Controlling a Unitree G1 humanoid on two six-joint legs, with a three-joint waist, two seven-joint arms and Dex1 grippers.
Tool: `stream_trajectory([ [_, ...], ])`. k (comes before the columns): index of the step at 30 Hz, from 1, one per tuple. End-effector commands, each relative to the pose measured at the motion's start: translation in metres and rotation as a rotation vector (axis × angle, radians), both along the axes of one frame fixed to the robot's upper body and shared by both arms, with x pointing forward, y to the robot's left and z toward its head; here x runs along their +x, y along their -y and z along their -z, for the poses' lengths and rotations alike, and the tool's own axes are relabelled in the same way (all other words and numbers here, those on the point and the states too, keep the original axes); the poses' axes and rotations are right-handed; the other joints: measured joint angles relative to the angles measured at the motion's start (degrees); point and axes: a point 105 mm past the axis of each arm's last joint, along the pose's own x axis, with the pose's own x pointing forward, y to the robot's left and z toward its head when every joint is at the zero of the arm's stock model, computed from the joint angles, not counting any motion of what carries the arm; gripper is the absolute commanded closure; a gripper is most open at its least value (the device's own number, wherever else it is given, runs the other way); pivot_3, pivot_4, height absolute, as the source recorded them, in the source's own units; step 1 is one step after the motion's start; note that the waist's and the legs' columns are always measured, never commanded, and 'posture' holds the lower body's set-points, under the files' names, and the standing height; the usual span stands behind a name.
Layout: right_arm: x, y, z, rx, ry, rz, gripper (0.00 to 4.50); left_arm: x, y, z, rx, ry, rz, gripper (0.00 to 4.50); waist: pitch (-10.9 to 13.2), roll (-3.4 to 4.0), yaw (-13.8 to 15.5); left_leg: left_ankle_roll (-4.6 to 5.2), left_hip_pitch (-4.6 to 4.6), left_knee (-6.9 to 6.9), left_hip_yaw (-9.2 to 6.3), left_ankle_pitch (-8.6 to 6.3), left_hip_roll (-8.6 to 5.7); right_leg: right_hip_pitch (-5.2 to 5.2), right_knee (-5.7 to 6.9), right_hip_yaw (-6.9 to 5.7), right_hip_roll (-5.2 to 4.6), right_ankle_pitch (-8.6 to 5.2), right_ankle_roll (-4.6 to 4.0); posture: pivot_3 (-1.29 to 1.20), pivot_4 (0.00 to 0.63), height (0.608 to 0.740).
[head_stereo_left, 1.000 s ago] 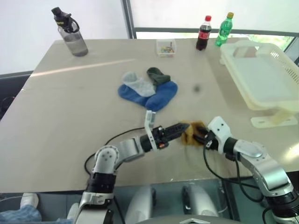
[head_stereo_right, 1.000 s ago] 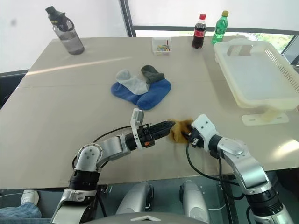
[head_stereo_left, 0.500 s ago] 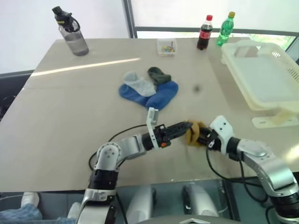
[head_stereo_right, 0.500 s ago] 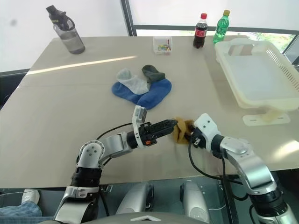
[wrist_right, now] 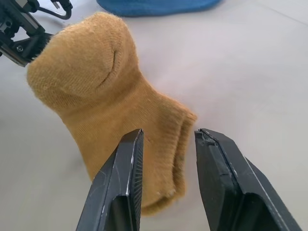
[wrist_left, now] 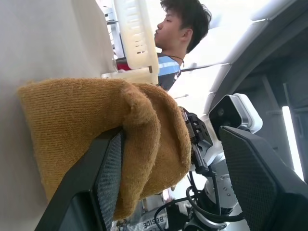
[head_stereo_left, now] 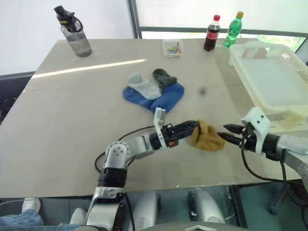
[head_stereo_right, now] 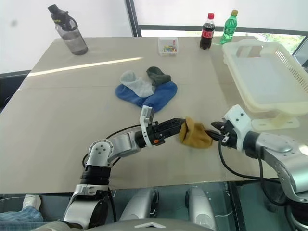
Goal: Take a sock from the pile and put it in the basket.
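The mustard sock lay on the tabletop, the open fingers of the left hand at its toe end. The right hand stood just beside it, fingers parted, gripping nothing. The pile lay beyond; the basket stood at far right.

Looks like a test room or lab, maybe in an office. Big plain beige table by tall windows, with drink bottles far beyond the jaws and a person watching past them.
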Motion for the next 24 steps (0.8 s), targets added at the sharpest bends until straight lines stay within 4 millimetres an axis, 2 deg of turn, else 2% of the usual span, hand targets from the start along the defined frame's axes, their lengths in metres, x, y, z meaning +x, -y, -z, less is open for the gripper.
stream_trajectory([
  [1,-0.001,0.004,-0.001,-0.024,0.022,0.010,2.76,-0.003,0.009,-0.004,-0.020,0.009,0.057,1.23,0.00,-0.01,-0.01,0.00,0.00,0.00,0.00,0.00,0.00,0.00,0.00,0.00,0.00,0.00,0.00,0.00,0.150,0.740],
  [6,0.000,0.005,0.005,-0.036,0.019,0.026,2.76,-0.004,0.017,0.002,-0.008,-0.011,0.088,1.23,0.00,-0.01,-0.07,0.00,-0.01,0.00,0.00,0.00,0.00,0.00,0.00,-0.01,0.00,0.00,0.02,0.00,0.150,0.740],
  [12,0.002,0.010,-0.009,0.014,0.060,0.063,2.76,-0.004,0.023,0.005,-0.003,-0.027,0.110,1.23,0.01,-0.01,0.02,0.00,-0.01,0.00,0.00,0.00,0.00,0.00,0.00,-0.01,0.00,-0.01,0.03,0.00,0.150,0.740],
  [16,0.011,0.012,-0.028,0.112,0.135,0.117,2.76,0.000,0.025,0.007,-0.008,-0.044,0.106,1.23,0.01,-0.01,0.01,0.00,-0.01,0.00,-0.01,0.00,0.00,0.00,0.00,-0.01,0.00,0.01,0.07,0.00,0.150,0.740],
  [19,0.008,0.002,-0.033,0.178,0.131,0.094,2.76,0.001,0.025,0.008,-0.008,-0.050,0.106,1.23,0.00,0.00,0.01,0.00,0.00,0.00,-0.02,0.00,0.00,0.00,0.00,-0.02,0.00,0.10,0.21,0.00,0.150,0.740],
  [22,0.005,-0.011,-0.030,0.201,0.113,0.070,2.76,0.003,0.026,0.009,-0.011,-0.055,0.107,1.23,0.00,0.00,0.04,0.00,-0.02,0.00,-0.05,0.00,0.00,0.00,0.00,-0.05,0.00,0.11,0.20,0.00,0.150,0.740],
  [24,0.003,-0.023,-0.025,0.205,0.096,0.049,2.27,0.004,0.028,0.008,-0.019,-0.059,0.107,1.08,0.00,0.00,0.05,0.00,-0.02,0.00,-0.05,0.00,0.00,0.00,0.00,-0.04,0.00,0.11,0.20,0.00,0.150,0.740],
])
